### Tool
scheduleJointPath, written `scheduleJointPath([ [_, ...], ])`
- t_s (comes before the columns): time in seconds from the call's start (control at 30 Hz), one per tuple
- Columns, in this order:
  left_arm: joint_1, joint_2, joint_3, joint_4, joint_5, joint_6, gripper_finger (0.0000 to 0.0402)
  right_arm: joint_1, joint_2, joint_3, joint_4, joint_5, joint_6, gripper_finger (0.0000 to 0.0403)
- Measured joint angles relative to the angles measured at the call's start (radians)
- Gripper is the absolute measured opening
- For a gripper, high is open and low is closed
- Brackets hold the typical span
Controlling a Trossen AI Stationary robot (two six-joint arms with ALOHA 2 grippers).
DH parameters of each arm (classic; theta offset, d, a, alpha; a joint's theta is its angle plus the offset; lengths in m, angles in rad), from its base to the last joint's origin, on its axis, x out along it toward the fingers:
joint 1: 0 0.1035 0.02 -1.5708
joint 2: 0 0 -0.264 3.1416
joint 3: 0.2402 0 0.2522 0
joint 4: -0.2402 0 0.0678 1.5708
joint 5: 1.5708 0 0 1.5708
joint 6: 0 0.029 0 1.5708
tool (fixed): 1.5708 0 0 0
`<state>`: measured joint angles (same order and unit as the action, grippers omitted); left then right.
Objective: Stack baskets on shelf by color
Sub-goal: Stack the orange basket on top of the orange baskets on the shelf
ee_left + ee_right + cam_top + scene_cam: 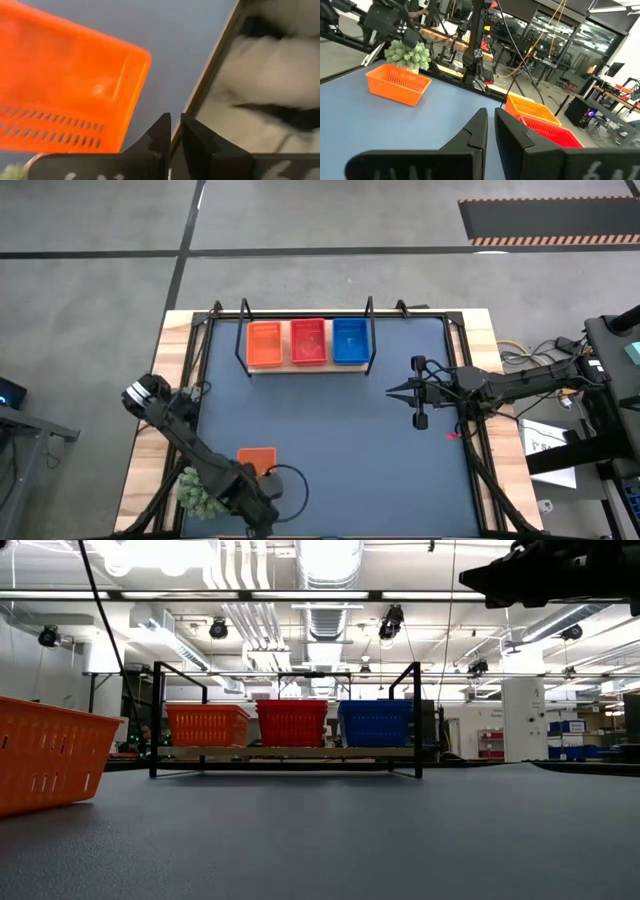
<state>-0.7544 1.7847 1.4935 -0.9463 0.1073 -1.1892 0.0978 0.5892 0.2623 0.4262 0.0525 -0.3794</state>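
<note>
A dark-blue mat [330,430] covers a wooden table [150,430], seen from straight above. At the far edge of the mat stands the shelf [308,366], a light wooden board in a black wire frame. On the shelf sit 3 baskets side by side: an orange basket [264,344], a red basket [308,341] and a blue basket [350,340], each touching or just beside its neighbour. From table height the same 3 show in a row on the board, orange [207,724], red [291,722], blue [375,722].

A 4th basket, the loose orange basket [257,459], lies on the mat near the front edge, well apart from the shelf. It also fills the near corner of the table-height view [50,752].

The left gripper [262,505] hangs low at the front of the mat. Its fingers [161,134] are pressed together with only a thin slit between them and grasp nothing. The loose orange basket [65,90] lies just beside those fingertips, to one side, not between them. A green plant ball [200,490] sits beside the left arm at the mat's front corner.

The right gripper [392,391] is held above the mat, well apart from the shelf. Its fingers [479,131] are likewise clenched together on nothing. Beyond those fingertips its camera shows the loose orange basket [398,83] with the plant ball [409,55] behind it.
</note>
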Motion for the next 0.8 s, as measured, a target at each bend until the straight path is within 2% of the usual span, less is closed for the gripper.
scheduleJointPath([
  [0.3, -0.026, 0.094, 0.038, -0.069, -0.008, 0.115, 0.003, 0.0, 0.002, 0.0, -0.002, 0.0, 0.001, 0.0027],
  [0.63, -0.03, 0.098, 0.037, -0.11, -0.079, 0.231, 0.0102, 0.0, 0.002, 0.0, -0.002, 0.0, 0.004, 0.0027],
  [0.8, -0.031, 0.098, 0.028, -0.107, -0.093, 0.278, 0.0113, 0.0, 0.002, 0.0, -0.003, 0.0, 0.004, 0.0027],
])
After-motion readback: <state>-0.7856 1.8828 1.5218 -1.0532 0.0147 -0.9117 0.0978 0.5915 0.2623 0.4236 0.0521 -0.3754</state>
